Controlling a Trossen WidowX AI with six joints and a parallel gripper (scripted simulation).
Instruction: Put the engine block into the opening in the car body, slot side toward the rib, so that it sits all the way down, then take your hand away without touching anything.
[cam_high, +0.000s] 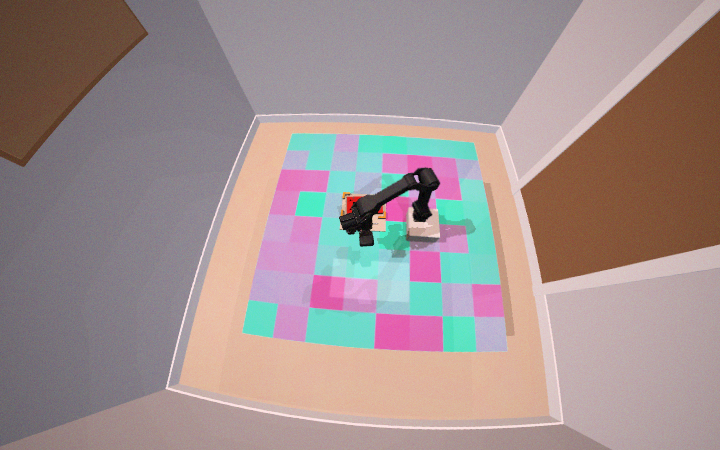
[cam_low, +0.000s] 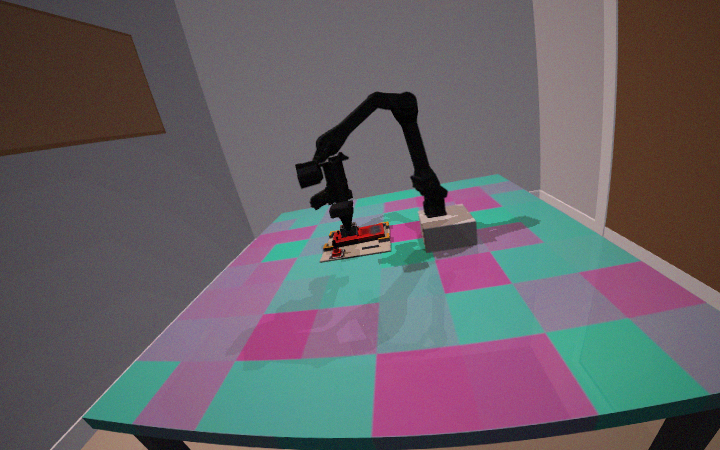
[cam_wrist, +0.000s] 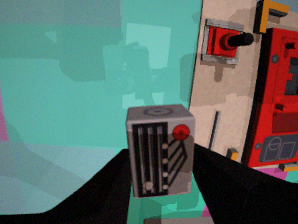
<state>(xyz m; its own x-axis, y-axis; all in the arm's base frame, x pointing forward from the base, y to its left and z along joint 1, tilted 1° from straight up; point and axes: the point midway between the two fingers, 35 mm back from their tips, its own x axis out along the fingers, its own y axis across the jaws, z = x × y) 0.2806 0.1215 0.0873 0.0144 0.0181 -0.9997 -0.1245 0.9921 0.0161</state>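
Note:
My gripper (cam_low: 347, 229) (cam_wrist: 159, 153) is shut on the engine block (cam_wrist: 161, 150), a grey block with dark slots, a red round mark and slanted bars on the side facing the wrist camera. The red car body (cam_high: 350, 202) (cam_low: 366, 234) (cam_wrist: 266, 120) lies on a beige board (cam_low: 350, 255) (cam_wrist: 200, 85). In the exterior view the fingers are raised in front of the board, not yet over the car body; the gap below cannot be judged. The wrist view shows the opening (cam_wrist: 292, 77) only partly, at its right edge. The arm hides the fingers in the top view. The rib cannot be made out.
A red part with a black knob (cam_low: 337, 252) (cam_wrist: 223, 42) stands on the board beside the car body. Yellow corner pieces (cam_wrist: 261, 19) stand at the car body's corners. The board has a thin dark slot (cam_wrist: 215, 131). The arm's pale base block (cam_high: 423, 229) (cam_low: 450, 236) is to the right.

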